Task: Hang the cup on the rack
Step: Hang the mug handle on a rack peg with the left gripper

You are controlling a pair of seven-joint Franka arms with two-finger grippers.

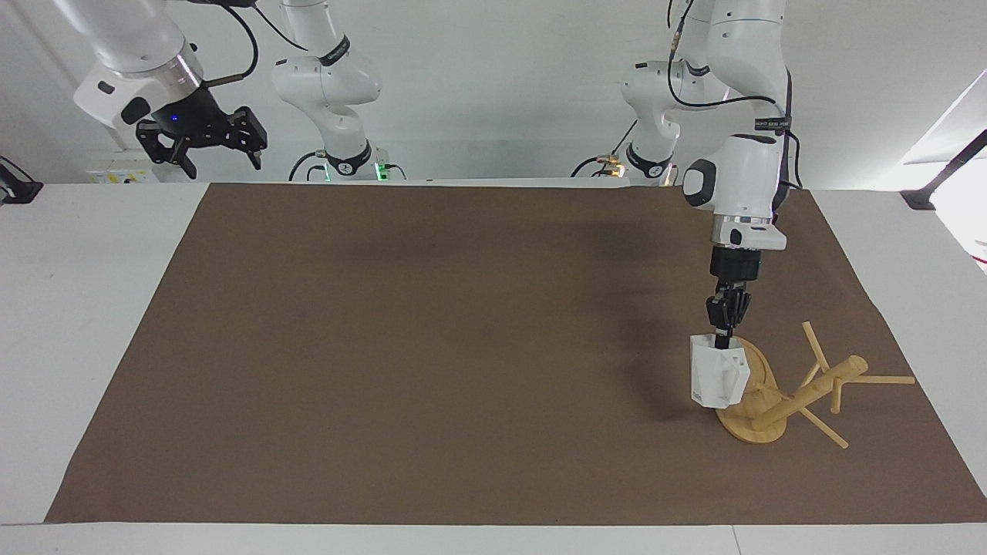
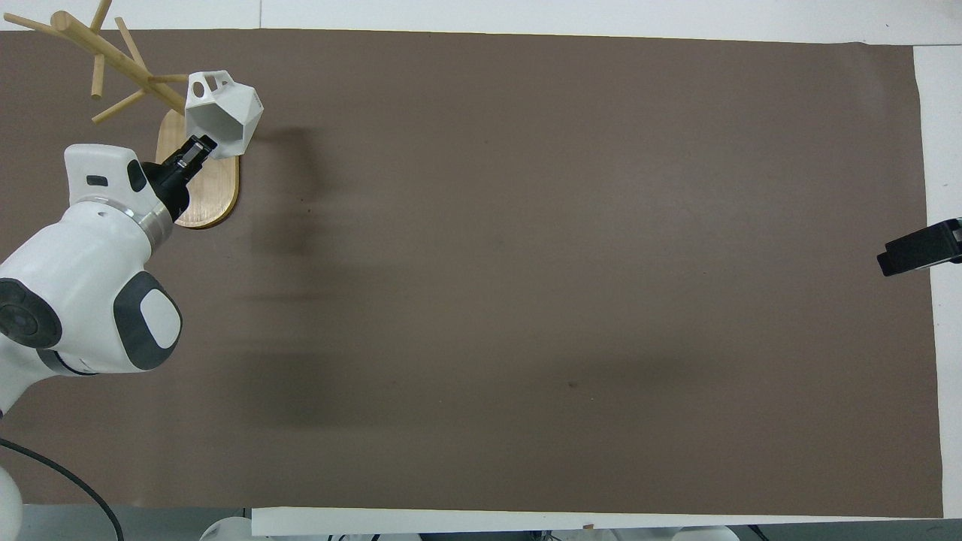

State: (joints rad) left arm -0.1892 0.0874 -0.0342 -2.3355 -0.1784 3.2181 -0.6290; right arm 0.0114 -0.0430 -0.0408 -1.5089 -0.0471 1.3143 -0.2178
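The white faceted cup (image 1: 717,374) (image 2: 225,113) hangs just above the table, its squared handle turned toward the rack. My left gripper (image 1: 722,333) (image 2: 201,146) points down at a slant and is shut on the cup's rim. Cup and gripper are over the oval base (image 1: 759,428) (image 2: 214,199) of the bamboo rack (image 1: 810,393) (image 2: 124,60), beside its post and thin pegs. The cup hides part of the base. My right gripper (image 1: 204,150) waits, open and holding nothing, raised high over the table's corner at the right arm's end. In the overhead view only a dark part of the right gripper (image 2: 918,248) shows.
A brown mat (image 1: 463,347) covers most of the white table (image 1: 77,308). The rack stands on the mat at the left arm's end. Nothing else lies on the mat.
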